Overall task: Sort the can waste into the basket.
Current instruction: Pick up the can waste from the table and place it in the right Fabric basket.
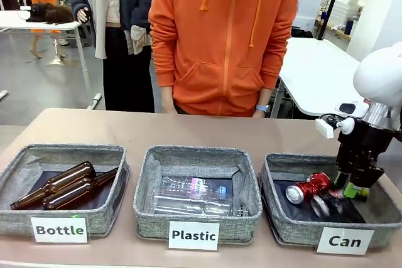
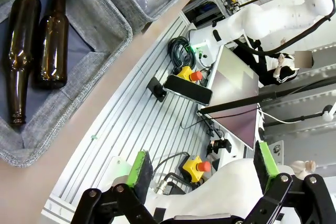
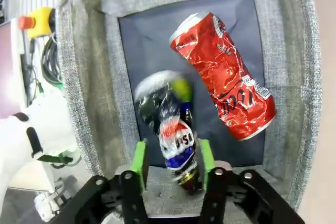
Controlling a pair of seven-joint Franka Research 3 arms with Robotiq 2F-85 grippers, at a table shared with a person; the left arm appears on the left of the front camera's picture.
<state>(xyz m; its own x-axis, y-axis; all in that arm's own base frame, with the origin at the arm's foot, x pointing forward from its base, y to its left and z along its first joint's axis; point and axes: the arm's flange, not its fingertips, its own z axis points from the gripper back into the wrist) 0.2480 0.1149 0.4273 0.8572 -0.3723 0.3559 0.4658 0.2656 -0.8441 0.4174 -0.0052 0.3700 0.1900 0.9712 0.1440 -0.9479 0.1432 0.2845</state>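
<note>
**Over the Can basket, the black can is going in**

Down at the right hand (image 3: 170, 163), the green pads stand a little apart with the black can (image 3: 168, 114) blurred between and just beyond them; whether they touch it I cannot tell, though it looks like a release. The hand hangs low inside the basket (image 3: 84, 77), surely so the can lands on the dark base. Beside it lies the red can (image 3: 223, 74), dented, already home. Black lettering runs along the red can, too crumpled to read; the black one shows a red, white and blue roundel. Across the table front, labels read "Can" (image 1: 344, 241), "Plastic" (image 1: 193, 235) and "Bottle" (image 1: 59, 230). The left hand (image 2: 205, 169) waits wide open, holding nothing.
</note>
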